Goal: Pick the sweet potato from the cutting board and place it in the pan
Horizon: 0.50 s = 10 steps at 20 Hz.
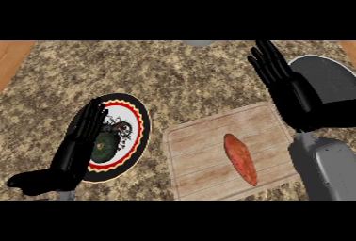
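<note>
The right hand [288, 87] is open and empty; the potato [240, 159] looks stiff and smooth, best grasped across its thick middle.

Even, soft light (faint shadows only)

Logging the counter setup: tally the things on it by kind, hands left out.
Sweet potato: 1
Cutting board: 1
Pan: 1
Patterned plate: 1
Dark green item on the plate: 1
Grey object at the far edge: 1
Total: 6
</note>
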{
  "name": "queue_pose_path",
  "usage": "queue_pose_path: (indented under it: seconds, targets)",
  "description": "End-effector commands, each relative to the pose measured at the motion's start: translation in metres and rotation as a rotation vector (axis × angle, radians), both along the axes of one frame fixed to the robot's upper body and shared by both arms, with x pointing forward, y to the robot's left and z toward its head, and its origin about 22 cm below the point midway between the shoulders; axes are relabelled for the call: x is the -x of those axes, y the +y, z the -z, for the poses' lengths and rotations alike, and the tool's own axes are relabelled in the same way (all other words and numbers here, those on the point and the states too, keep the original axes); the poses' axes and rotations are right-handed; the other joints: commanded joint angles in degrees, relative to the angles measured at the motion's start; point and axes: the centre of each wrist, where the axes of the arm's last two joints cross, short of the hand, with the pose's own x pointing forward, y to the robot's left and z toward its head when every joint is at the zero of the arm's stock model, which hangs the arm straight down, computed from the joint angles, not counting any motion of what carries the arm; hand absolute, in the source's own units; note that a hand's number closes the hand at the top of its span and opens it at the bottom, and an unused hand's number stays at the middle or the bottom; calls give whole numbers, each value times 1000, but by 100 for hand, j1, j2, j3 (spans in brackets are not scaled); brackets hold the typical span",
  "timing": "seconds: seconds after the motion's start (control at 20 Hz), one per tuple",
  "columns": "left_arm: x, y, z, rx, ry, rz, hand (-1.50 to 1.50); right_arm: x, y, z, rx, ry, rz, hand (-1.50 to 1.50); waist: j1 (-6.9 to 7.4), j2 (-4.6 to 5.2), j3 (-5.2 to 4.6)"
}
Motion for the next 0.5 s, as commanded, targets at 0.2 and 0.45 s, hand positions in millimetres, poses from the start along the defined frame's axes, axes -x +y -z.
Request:
queue_pose_path:
  seconds: [0.2, 0.45]
  targets:
    - [-28, 33, -28, -129, -42, -138, 0, 2, 39, 40, 149, 134, -684, 150, 310, 197, -147]
    - [-41, 48, -30, -146, 56, -230, 0, 2, -49, 51, 224, -74, -610, -150, -150, 91, -153]
